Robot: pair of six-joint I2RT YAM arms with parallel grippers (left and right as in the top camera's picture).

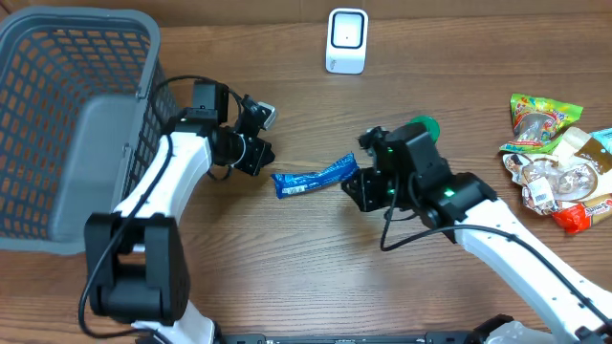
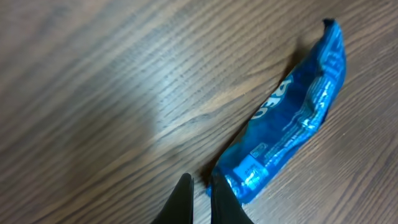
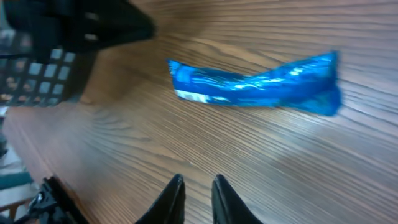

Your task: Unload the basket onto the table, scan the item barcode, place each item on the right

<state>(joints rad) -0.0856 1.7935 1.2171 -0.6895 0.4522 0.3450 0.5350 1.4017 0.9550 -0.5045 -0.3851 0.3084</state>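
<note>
Judging by the layout, the scan is not yet happening. The blue snack wrapper is lying flat on the table near the middle, well short of the white scanner, which is sitting toward 12 o'clock. What is left is to lift the wrapper, turn its code outward and present it to the scanner.

The left tool is hovering just off the wrapper's 9 o'clock end. Its fingers are pressed almost together and gripping nothing. The right tool is waiting at the 3 o'clock end, its fingers standing a narrow gap apart with nothing between them.

The wrapper is looking crinkled and glossy, long and narrow, slightly bowed, with crimped ends. A pale printed patch is showing near its 9 o'clock end, but it is too blurred to say whether it is the barcode.

A grey mesh basket is sitting at 9 o'clock, and a heap of other snack packets at 3 o'clock.
</note>
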